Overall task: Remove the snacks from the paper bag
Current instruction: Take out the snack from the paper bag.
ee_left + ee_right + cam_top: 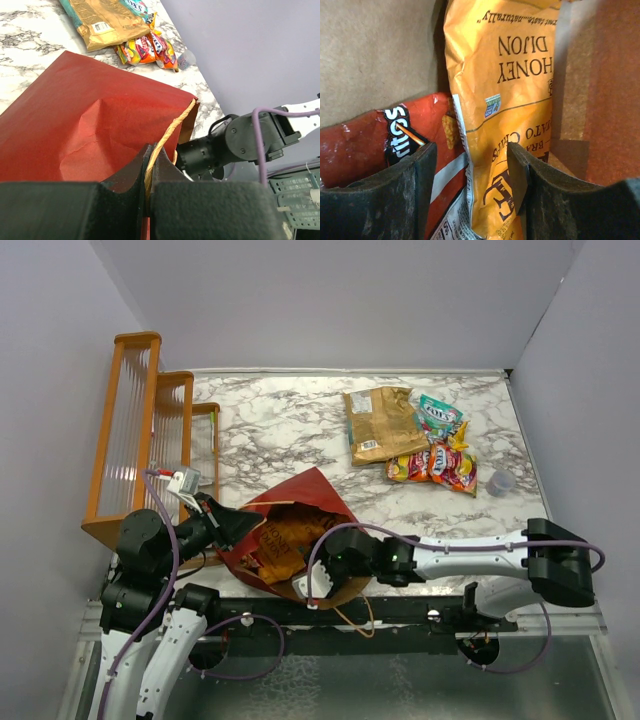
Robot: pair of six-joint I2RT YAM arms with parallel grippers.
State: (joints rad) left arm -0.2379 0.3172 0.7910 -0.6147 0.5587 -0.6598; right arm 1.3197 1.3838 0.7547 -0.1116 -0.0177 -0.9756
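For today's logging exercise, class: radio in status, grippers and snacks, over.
Left gripper shut on handle. Right gripper open inside bag, around edge of chip bag. Red packet pressed alongside.

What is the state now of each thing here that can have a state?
paper bag: lying on its side, mouth open
left gripper: shut on the bag's handle
right gripper: open, inside the bag
orange chip bag: inside the bag, between the right fingers
red packet: inside the bag
gold chip bag: out, on the table
teal pouch: out
candy packs: out

Orange chip bag (510, 125) marked w/ "HONEY DIJON", inverted.
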